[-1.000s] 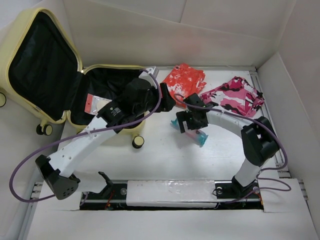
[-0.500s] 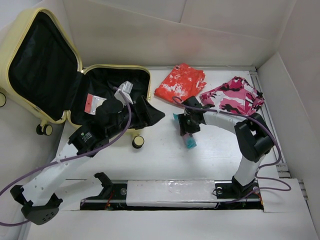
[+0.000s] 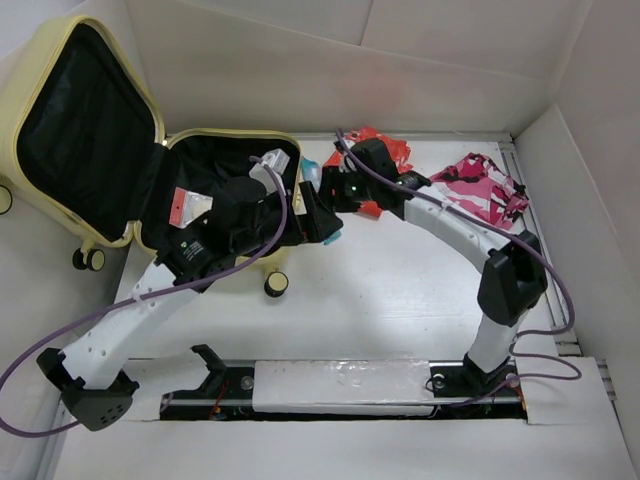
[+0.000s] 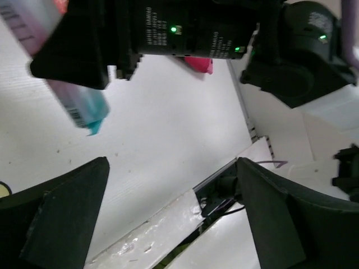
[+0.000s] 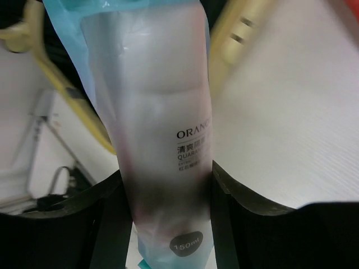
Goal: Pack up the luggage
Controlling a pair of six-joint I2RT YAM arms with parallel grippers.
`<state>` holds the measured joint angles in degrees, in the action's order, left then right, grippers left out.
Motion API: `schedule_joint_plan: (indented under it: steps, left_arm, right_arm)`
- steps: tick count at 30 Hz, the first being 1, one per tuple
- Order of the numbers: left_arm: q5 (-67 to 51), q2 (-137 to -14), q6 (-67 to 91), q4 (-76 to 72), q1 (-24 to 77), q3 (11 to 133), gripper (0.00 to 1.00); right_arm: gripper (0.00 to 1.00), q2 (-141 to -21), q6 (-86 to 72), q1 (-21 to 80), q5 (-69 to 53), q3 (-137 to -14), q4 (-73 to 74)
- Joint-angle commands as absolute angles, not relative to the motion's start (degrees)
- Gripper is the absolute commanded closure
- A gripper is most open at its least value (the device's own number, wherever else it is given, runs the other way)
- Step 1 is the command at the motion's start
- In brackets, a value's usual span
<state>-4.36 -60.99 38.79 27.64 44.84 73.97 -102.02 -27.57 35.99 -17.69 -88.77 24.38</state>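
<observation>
The luggage (image 3: pixel 55 212) stands open at the far left of the desk (image 3: pixel 400 300), lid leaning back and the black-lined base facing up. The right fingers (image 5: pixel 106 210) are clamped on a pale tube (image 5: pixel 162 112) with teal ends. The right gripper (image 3: pixel 328 205) holds it just at the right rim of that base, so the open compartment lies directly to the left of the grip. In the overhead view the tube's long axis runs roughly near to far, about parallel to that rim, one teal end poking out on each side of the fingers. The left gripper (image 4: pixel 173 168) hangs just beside it on the near-left side, its fingers spread wide with nothing between them and the tube across its view. The right arm is clearly the one to finish this. A short carry leftward over the rim would probably put the tube above the lining. Room is tight, since the left arm lies across the near part of the base. The far part, beyond a small red-and-white packet (image 3: pixel 185 205), looks freer. An orange garment (image 3: pixel 390 150) and a pink patterned one (image 3: pixel 480 185) lie on the far right, well apart from the case.
</observation>
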Motion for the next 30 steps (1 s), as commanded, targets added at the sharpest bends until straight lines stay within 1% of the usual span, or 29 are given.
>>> schedule_joint_plan:
  steps: [1, 2, 4, 6, 7, 8, 10, 12, 14, 15, 18, 19, 21, 23, 25, 27, 28, 29, 30]
  left_arm:
    - [-4.5, -60.5, 35.7, 26.6, 44.6, 79.5, 0.13]
    - [-3.1, -60.6, 35.2, 26.6, 44.6, 80.8, 0.19]
    - [-1.2, -61.1, 35.2, 28.8, 44.6, 81.8, 0.24]
    - [3.0, -61.7, 36.1, 32.9, 44.6, 83.6, 0.26]
    - [4.7, -62.4, 36.7, 34.5, 44.6, 84.1, 0.26]
    - [6.4, -62.4, 36.7, 35.9, 44.6, 84.6, 0.26]
    - [11.6, -62.4, 38.6, 39.4, 44.6, 86.3, 0.26]
    - [14.4, -62.4, 39.2, 41.0, 44.6, 87.5, 0.24]
    - [18.4, -62.4, 41.5, 43.0, 44.6, 88.8, 0.23]
    - [19.1, -62.4, 41.5, 43.0, 44.6, 88.9, 0.23]
    - [21.4, -63.0, 43.4, 44.4, 44.6, 89.5, 0.23]
    - [22.1, -63.7, 43.9, 45.3, 44.6, 90.1, 0.23]
    - [24.7, -64.2, 44.7, 47.1, 44.6, 92.2, 0.23]
    - [26.4, -65.6, 45.3, 47.6, 44.6, 94.6, 0.25]
    - [26.5, -66.3, 43.7, 45.4, 44.6, 95.9, 0.26]
    - [23.9, -68.0, 43.1, 45.4, 44.6, 99.5, 0.28]
    - [22.8, -69.2, 43.1, 45.4, 44.6, 100.8, 0.29]
    - [21.8, -71.8, 43.1, 45.4, 44.6, 102.1, 0.29]
    - [18.9, -73.1, 43.1, 45.4, 44.6, 104.0, 0.29]
  right_arm:
    - [0.78, -108.4, -34.4, 38.9, -26.4, -95.1, 10.7]
    - [0.78, -110.6, -36.7, 39.5, -26.4, -96.6, 9.2]
    - [0.78, -115.2, -38.6, 41.3, -26.9, -102.8, 5.8]
    - [0.77, -121.7, -41.1, 43.2, -26.9, -107.6, 5.1]
    - [0.77, -123.7, -42.1, 43.8, -26.9, -112.8, 4.5]
    - [0.75, -127.4, -43.1, 44.3, -26.4, -115.1, 4.5]
    - [0.71, -130.3, -46.4, 45.6, -25.1, -118.4, 3.3]
    - [0.58, -133.3, -50.4, 45.6, -24.6, -121.3, 2.6]
    - [0.42, -134.0, -52.4, 46.2, -24.0, -120.8, 1.2]
    - [0.28, -134.0, -53.0, 46.2, -24.0, -120.8, 0.5]
    - [0.12, -132.4, -53.0, 46.2, -23.4, -119.0, 0.5]
    - [0.09, -131.7, -53.0, 46.2, -23.4, -118.5, 0.5]
    - [0.08, -130.0, -53.0, 45.6, -23.4, -116.6, 0.0]
    - [0.08, -125.9, -52.4, 44.8, -22.8, -114.5, 0.0]
    - [0.09, -122.0, -51.1, 43.2, -20.7, -110.1, 0.0]
    - [0.11, -115.1, -49.0, 40.9, -18.8, -106.1, 0.0]
    - [0.11, -112.5, -48.3, 39.8, -16.7, -101.1, 0.0]
    - [0.13, -107.3, -47.7, 38.6, -15.9, -98.2, 0.0]
    - [0.13, -104.5, -46.6, 37.4, -15.2, -95.1, 0.0]
